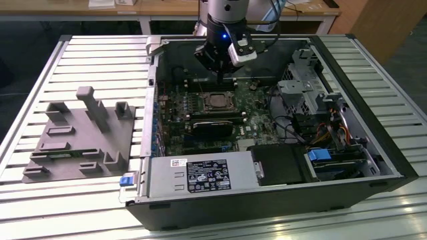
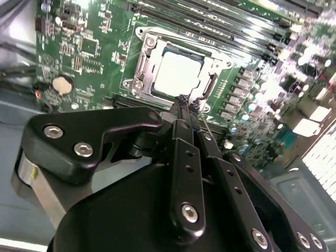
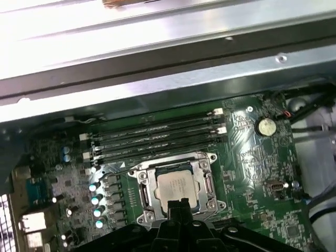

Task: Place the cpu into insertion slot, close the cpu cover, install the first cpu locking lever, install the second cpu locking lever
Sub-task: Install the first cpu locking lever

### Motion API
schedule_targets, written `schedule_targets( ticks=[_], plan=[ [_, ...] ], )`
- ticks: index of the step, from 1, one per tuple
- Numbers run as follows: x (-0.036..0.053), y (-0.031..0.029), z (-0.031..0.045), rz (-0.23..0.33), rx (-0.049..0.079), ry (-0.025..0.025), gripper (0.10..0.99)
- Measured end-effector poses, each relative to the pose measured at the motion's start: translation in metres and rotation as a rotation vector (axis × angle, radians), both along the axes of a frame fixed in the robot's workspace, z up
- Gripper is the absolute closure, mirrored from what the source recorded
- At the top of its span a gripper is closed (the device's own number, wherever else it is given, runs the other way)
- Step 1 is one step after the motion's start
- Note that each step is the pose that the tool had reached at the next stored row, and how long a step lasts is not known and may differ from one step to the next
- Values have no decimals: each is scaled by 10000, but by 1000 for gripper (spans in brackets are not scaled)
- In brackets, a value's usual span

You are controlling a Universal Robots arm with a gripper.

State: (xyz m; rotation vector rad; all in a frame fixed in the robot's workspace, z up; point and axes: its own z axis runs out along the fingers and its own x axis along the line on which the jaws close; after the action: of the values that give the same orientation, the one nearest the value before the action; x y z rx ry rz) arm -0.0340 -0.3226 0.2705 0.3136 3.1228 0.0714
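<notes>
While your gripper (image 2: pixel 187 103) hangs with fingers pinched shut on nothing I can make out, the cpu (image 2: pixel 178 73) lies seated in the insertion slot (image 2: pixel 137 84) under the lowered cpu cover (image 2: pixel 212 86), just past the fingertips at the cover's edge.

In both wrist views the gripper (image 2: pixel 187 102) (image 3: pixel 178 202) hides the edge of the cpu cover (image 2: pixel 143 65) (image 3: pixel 206 184) nearest it, and in the first wrist view also a strip of the cpu (image 3: pixel 176 185). The gripper's body runs off the picture's edge in both. In the exterior view the arm (image 1: pixel 227 10) is cut off at the top edge, and the insertion slot (image 1: pixel 217 101) is too small to tell how its cover sits.
</notes>
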Motion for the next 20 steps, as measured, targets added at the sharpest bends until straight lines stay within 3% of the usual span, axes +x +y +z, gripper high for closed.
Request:
schedule_targets(
  ticks=[9, 20],
  plan=[
    [0, 0, -2, 1414, 0, 0, 980],
    [-63, 0, -3, 2145, 4, -7, 980]
  ],
)
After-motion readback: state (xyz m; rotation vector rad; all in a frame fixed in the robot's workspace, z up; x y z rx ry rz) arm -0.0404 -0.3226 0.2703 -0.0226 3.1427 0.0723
